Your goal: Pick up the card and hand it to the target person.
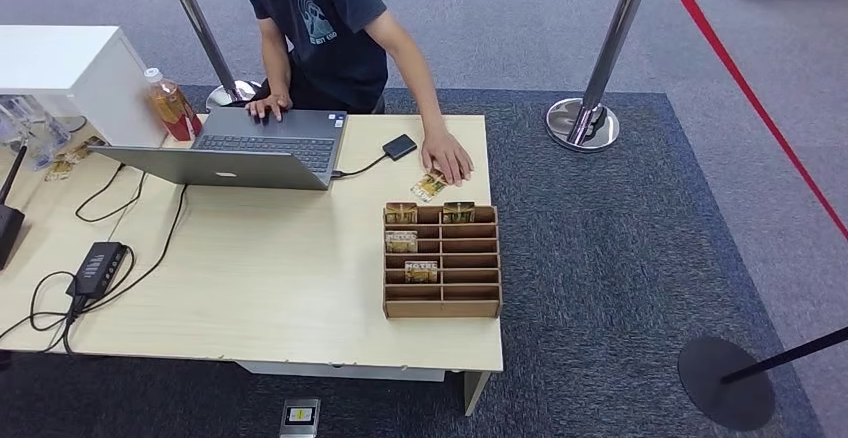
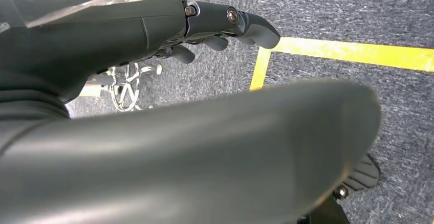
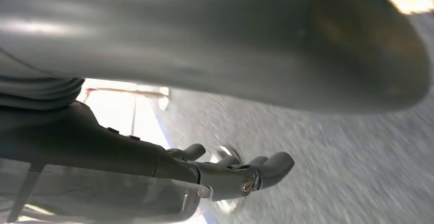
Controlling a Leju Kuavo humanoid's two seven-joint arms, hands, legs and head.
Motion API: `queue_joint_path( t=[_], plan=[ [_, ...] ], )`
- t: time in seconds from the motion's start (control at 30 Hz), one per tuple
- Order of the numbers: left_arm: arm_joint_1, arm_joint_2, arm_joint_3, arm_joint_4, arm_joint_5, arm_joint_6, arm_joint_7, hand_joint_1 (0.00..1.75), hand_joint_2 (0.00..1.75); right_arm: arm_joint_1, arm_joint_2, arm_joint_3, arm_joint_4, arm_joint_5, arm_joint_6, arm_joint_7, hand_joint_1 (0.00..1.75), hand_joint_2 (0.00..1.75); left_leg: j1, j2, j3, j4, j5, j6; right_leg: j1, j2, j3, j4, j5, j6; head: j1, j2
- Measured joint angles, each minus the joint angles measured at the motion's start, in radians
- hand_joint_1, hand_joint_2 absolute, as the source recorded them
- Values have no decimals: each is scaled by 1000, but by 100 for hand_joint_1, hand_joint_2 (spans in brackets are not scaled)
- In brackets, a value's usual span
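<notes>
A wooden slotted rack (image 1: 442,306) stands on the light wooden table (image 1: 270,288), right of its middle. Several gold-patterned cards sit in its slots, among them one (image 1: 421,271) in a middle row and one (image 1: 458,212) in the back row. Another card (image 1: 429,186) lies flat just behind the rack, under the fingertips of a person's hand (image 1: 447,156). The person (image 1: 320,18) in a dark T-shirt sits at the far side. My left hand (image 2: 153,55) hangs over grey carpet, fingers stretched out, holding nothing. My right hand (image 3: 220,175) hangs likewise, fingers apart and empty.
An open laptop (image 1: 262,148) faces the person, with a small black box (image 1: 399,147) cabled to it. A tea bottle (image 1: 170,104), a power adapter (image 1: 98,266) and a white cabinet (image 1: 60,63) lie to the left. Stanchion bases (image 1: 582,123) (image 1: 725,381) with a red rope stand to the right.
</notes>
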Motion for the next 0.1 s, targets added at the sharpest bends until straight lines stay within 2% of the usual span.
queue_joint_path(
  t=[0.1],
  plan=[
    [0, 2, -2, 0, -9, -1, 4, 0, 175, 7, 13, -18, 21, 0, 15, 21, 0, 0, 0, 0, 0, 0, 0, 0, 0, 0, 0, 0, 0, 0, 0, 0]
  ],
)
